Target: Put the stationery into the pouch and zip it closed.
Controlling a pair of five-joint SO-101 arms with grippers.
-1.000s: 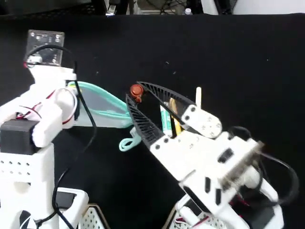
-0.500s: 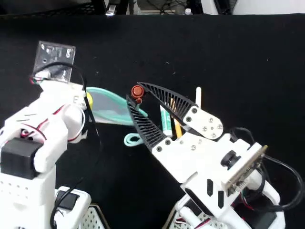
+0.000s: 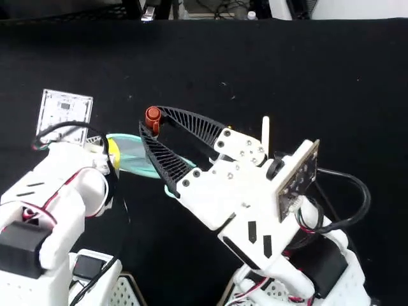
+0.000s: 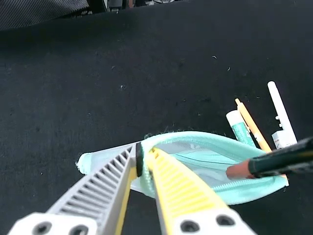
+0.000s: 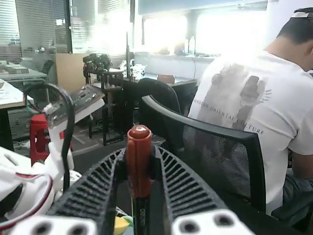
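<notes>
**Desk:** Where does the pouch stand?

**Caption:** The pouch [image 3: 132,159] lies open-mouthed on the table [image 3: 319,70], at nine o'clock from its middle. Your left claw [image 4: 141,161] is pressed together on its rim. Your right claw [image 5: 139,152] pinches a red-capped pen [image 3: 152,116] over it, at the pouch's one o'clock.

**Desk:** Which step is this?

**Caption:** By my reading, loading: the pen is not yet inside. You need to tip its red end down into the mouth, then let go while the left claw holds the rim.

**Desk:** What do the views give you?

**Caption:** The left wrist view puts the pen's end right at the mouth. A green tube [image 4: 239,128], an orange pencil [image 4: 252,125] and a white pen [image 4: 279,110] wait just beyond the pouch. From the high view, your right arm covers most of that.
</notes>
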